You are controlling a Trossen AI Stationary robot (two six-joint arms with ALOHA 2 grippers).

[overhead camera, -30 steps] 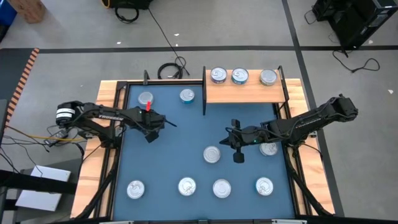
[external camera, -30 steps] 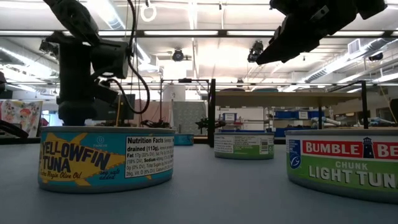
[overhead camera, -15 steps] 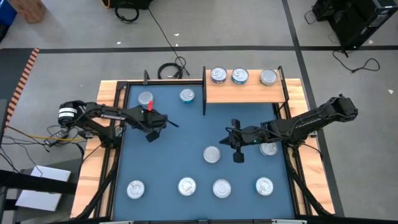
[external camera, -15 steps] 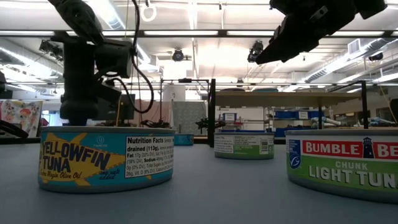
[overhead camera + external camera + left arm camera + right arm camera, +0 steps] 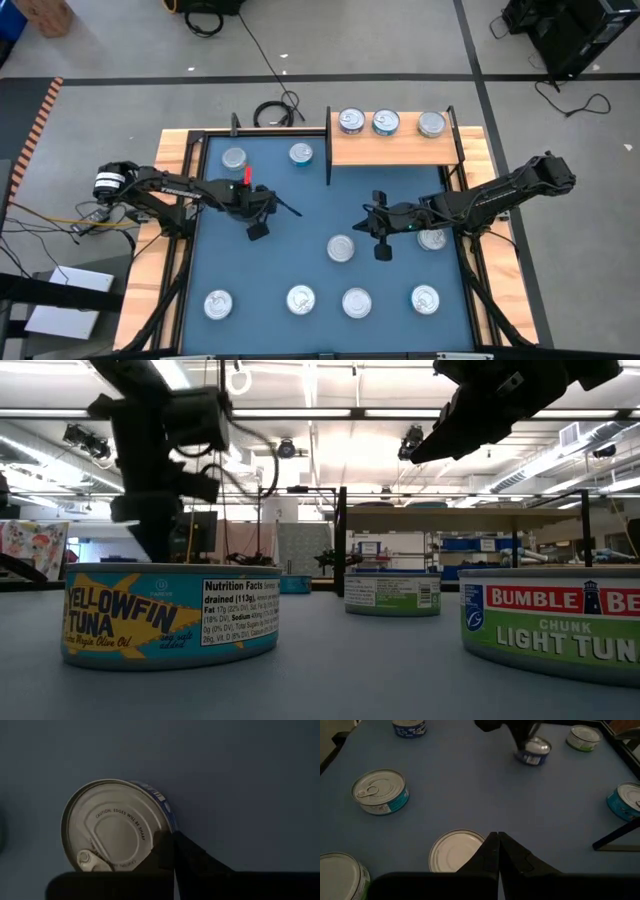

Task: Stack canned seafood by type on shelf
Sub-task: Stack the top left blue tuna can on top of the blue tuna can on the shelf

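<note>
Overhead, the left gripper (image 5: 257,214) hangs over a blue-sided tin, fingers pressed together on its rim; its wrist view shows the tin's rim pinched between the closed fingertips (image 5: 172,851). The right gripper (image 5: 381,237), likewise pinched shut but empty, hovers next to a silver-topped tin (image 5: 341,248) near the mat's middle. Three tins (image 5: 385,122) already sit in a row on the shelf (image 5: 395,150); the rest lie scattered across the mat, well apart. Risks — lowering on closed fingers would likely shove a tin aside rather than grasp it; the smooth lids may slide when stacked; the thin black post (image 5: 329,145) at the shelf's edge could catch a carried tin.
</note>
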